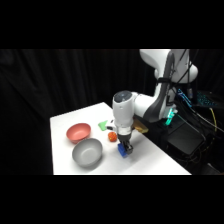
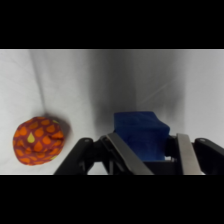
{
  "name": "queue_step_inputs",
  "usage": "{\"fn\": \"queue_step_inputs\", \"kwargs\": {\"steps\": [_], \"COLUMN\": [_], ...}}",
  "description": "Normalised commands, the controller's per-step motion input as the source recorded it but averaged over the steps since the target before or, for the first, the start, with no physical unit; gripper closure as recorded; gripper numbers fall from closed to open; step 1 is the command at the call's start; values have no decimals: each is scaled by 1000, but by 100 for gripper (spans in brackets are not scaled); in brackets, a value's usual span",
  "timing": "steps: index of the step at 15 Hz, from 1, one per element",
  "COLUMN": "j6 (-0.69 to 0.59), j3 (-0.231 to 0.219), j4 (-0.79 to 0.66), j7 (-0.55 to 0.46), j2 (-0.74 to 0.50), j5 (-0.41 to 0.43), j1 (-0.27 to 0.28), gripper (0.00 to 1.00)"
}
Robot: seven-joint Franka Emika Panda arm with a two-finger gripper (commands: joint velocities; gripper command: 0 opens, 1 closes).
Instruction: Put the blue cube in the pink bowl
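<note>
Gripper just above table level, right over the blue cube, near the table's front-middle. Wrist view: blue cube sitting between the two metal fingers, one finger along each side of it, gripper straddling it. Fingers apart around the cube, pressing on its faces. Can't tell whether the cube is touching the white surface or held just above it; it is slightly skewed relative to the fingers.

Small red-orange object with a scaly orange pattern just beside the cube, on the left in wrist view, not touching it. Same object in side view just behind-left of the gripper.

Pink bowl well apart from the cube, toward the table's left side, upright, nothing visible inside. Larger grey bowl just in front of the pink one, near it, between pink bowl and front edge. Light green block further back, beside the arm's white wrist.
</note>
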Motion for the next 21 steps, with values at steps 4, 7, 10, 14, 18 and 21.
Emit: {"fn": "queue_step_inputs", "kwargs": {"steps": [4,7,10,14,18,21], "j6": [-477,-437,-400,-365,-321,-290], "j3": [-6,48,74,52,-7,-64], "j4": [20,20,62,210,276,273], "j7": [-21,-91,-151,-246,-250,-241], "j2": [-389,-390,-336,-166,-55,-50], "j5": [-38,-21,9,51,64,69], "j1": [-6,-84,-129,-183,-187,-188], "gripper": [76,76,76,76,76,76]}}
